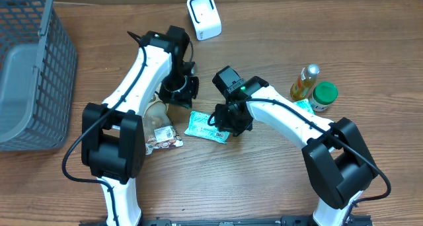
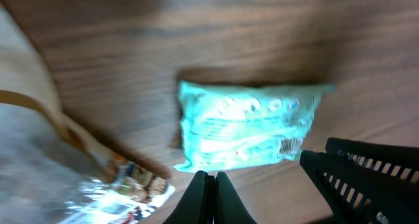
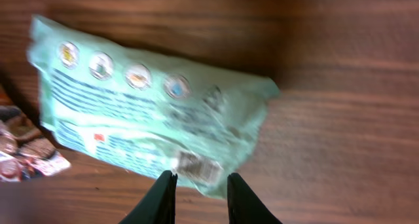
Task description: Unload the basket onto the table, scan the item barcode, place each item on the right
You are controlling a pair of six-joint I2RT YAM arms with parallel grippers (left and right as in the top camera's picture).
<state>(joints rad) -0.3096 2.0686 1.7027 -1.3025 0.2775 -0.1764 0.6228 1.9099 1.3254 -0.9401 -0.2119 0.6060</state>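
My right wrist view shows the barcode on the green packet, near a corner; overhead it's too small, and the print is unreadable. Right gripper fingers stand slightly apart above its edge, while the left gripper is pressed together.

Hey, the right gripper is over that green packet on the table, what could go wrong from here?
The right gripper, jaws slightly apart, sits right over the barcode corner of the green packet; gripping there could hide the code from the scanner. The packet lies flat on the table, so the fingers may slip off it. The shut left gripper hovers close by; the arms could bump.
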